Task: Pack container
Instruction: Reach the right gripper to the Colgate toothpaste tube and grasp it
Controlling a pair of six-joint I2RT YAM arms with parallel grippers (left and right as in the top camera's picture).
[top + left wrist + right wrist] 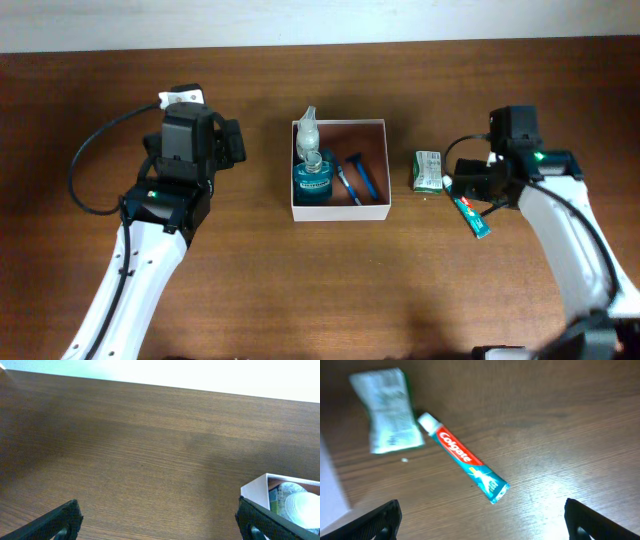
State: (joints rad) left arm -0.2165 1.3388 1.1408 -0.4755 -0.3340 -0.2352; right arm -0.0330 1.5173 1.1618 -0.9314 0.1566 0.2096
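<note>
**Overhead:** The square, shallow container (340,212), with thin white walls and a reddish-brown floor, sits mid-desk (300,300) between the white left arm (140,250) and right arm (565,225). This view best shows what is inside it: a round blue plastic bottle (312,180), a clear bottle (308,128) and blue-handled razors (358,178).

**Left wrist:** The black left fingers (60,522) are spread wide over bare, matte wood grain, with nothing between them. The container's white corner shows just beside one fingertip.

**Right wrist:** The right fingers (380,520) are also spread wide and hold nothing. Ahead, between them, a glossy red, white and teal toothpaste tube (465,457) lies flat. Its cap is near a blurred green-and-white carton (390,410).
</note>
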